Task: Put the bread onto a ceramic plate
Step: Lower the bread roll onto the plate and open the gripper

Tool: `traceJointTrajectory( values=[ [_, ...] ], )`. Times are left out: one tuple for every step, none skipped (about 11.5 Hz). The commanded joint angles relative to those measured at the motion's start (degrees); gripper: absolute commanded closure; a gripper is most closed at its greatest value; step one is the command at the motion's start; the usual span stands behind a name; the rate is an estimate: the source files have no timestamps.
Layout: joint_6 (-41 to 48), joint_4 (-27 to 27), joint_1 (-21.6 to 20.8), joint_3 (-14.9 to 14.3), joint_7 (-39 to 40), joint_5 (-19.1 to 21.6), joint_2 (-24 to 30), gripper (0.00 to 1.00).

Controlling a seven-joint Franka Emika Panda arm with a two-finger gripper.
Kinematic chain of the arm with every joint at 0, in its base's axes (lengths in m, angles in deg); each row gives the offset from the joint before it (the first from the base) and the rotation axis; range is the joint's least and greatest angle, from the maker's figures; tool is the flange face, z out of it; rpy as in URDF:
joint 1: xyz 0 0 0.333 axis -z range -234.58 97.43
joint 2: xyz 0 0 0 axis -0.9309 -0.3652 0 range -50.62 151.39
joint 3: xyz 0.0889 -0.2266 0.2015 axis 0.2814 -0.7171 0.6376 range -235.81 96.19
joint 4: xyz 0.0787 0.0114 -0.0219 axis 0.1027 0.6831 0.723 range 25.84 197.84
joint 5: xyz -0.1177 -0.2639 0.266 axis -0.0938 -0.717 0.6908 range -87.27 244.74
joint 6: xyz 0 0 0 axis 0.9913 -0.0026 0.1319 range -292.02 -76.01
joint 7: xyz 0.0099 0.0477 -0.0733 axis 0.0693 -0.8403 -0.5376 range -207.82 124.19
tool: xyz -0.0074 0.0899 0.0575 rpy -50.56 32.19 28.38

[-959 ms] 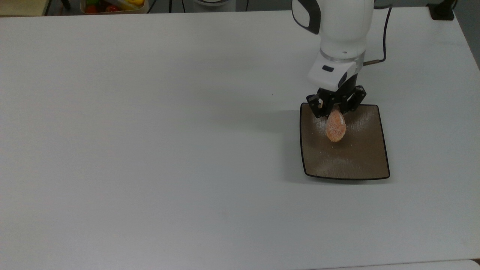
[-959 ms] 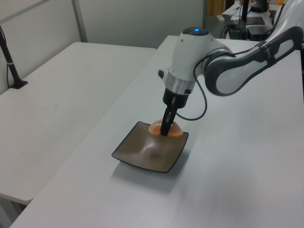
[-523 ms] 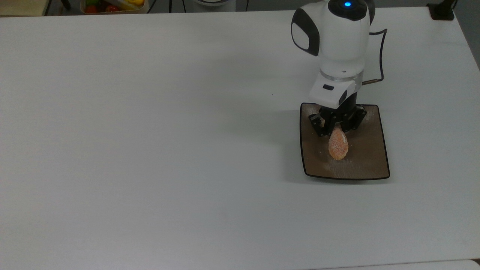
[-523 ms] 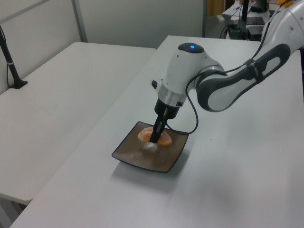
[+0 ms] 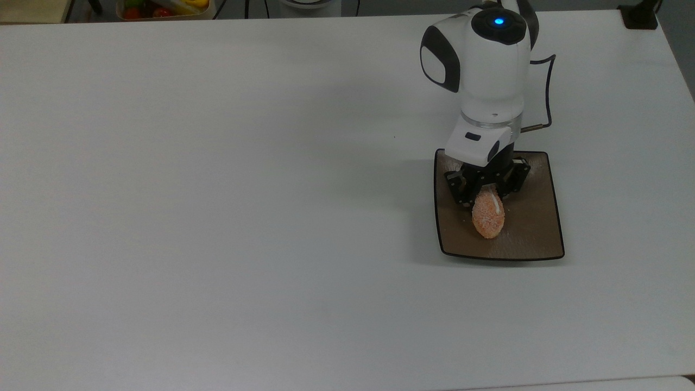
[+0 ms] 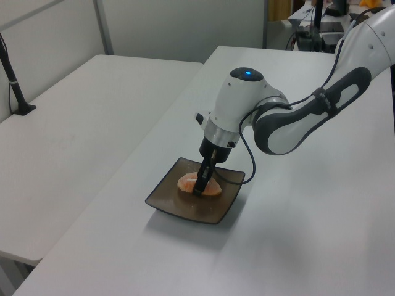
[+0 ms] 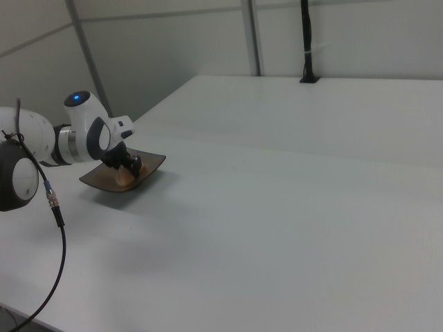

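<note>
The bread point(image 5: 488, 220), an oval orange-brown bun with a white speckled crust, lies low over the middle of the square brown ceramic plate point(image 5: 535, 231). My gripper point(image 5: 487, 191) points straight down with its black fingers opening at the bun's far end. In the left view the gripper point(image 6: 199, 189) stands in front of the bread point(image 6: 185, 183), whose underside sits at the plate point(image 6: 170, 200) surface; I cannot tell whether they touch. In the right view the gripper point(image 7: 129, 166) hangs over the bread point(image 7: 125, 179) on the plate point(image 7: 154, 160).
The plate sits on a wide white table point(image 5: 217, 190). A tray of colourful items point(image 5: 163, 8) stands beyond the table's far edge at the top view's upper left. The arm's black cable point(image 5: 548, 81) loops beside the wrist. A second white table point(image 6: 74, 117) stands at the left view's left.
My gripper has carried the bread from over the plate's far edge toward its middle and lowered it close to the plate surface. The plate has not moved.
</note>
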Motion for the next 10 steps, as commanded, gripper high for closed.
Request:
traceJointTrajectory(
  values=[
    [-1.0, -0.7, -0.5, -0.4, -1.6, -1.0, -0.4, 0.17],
    [-1.0, -0.7, -0.5, -0.4, -1.5, -1.0, -0.4, 0.12],
    [-1.0, -0.5, -0.6, -0.4, -1.6, -1.0, -0.3, 0.01],
    [-1.0, -0.4, -0.6, -0.4, -1.5, -1.0, -0.1, 0.00],
    [-1.0, -0.4, -0.7, -0.4, -1.5, -1.0, 0.4, 0.00],
    [-0.8, -0.2, -0.7, -0.4, -1.5, -1.0, 1.8, 0.00],
    [-0.4, 0.7, -0.7, -0.3, -1.5, -0.9, 3.6, 0.00],
    [0.3, 1.5, -0.7, -0.4, -1.5, -0.9, 5.8, 0.00],
    [3.2, 2.8, -0.6, -0.3, -1.5, -0.9, 8.9, 0.00],
    [7.6, 3.2, -0.2, -0.3, -1.5, -0.8, 12.0, 0.00]
  ],
)
